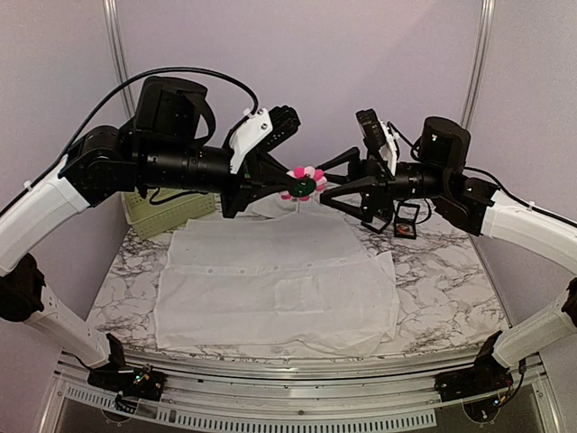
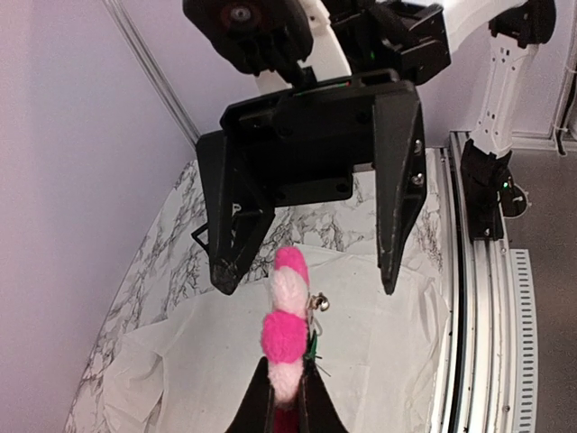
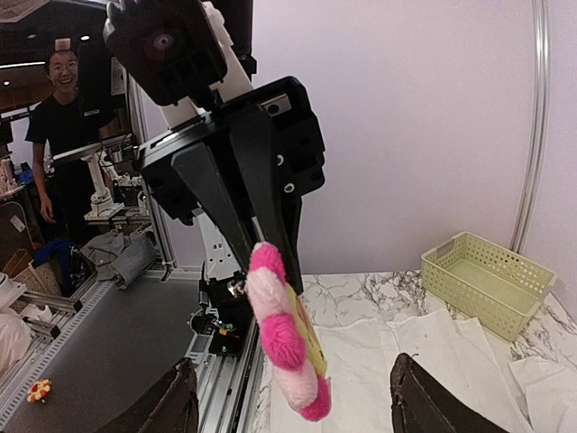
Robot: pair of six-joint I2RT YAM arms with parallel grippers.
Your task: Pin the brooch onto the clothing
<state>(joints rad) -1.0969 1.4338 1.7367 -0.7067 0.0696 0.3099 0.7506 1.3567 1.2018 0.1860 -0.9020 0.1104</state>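
The brooch (image 1: 304,182) is a pink and pale-pink pompom flower with a green back and a metal pin. It is held in the air above the near part of the white shirt (image 1: 270,280). My left gripper (image 1: 290,185) is shut on the brooch's edge, seen close in the left wrist view (image 2: 287,325). My right gripper (image 1: 322,184) is open, with one finger on each side of the brooch and not touching it. In the right wrist view the brooch (image 3: 284,334) hangs between my open fingers (image 3: 171,406). The shirt lies flat on the marble table (image 1: 451,289).
A pale green basket (image 1: 162,209) stands at the back left of the table, and it also shows in the right wrist view (image 3: 487,280). A small dark box (image 1: 406,221) sits at the back right. A person (image 3: 59,117) stands beyond the table's left side.
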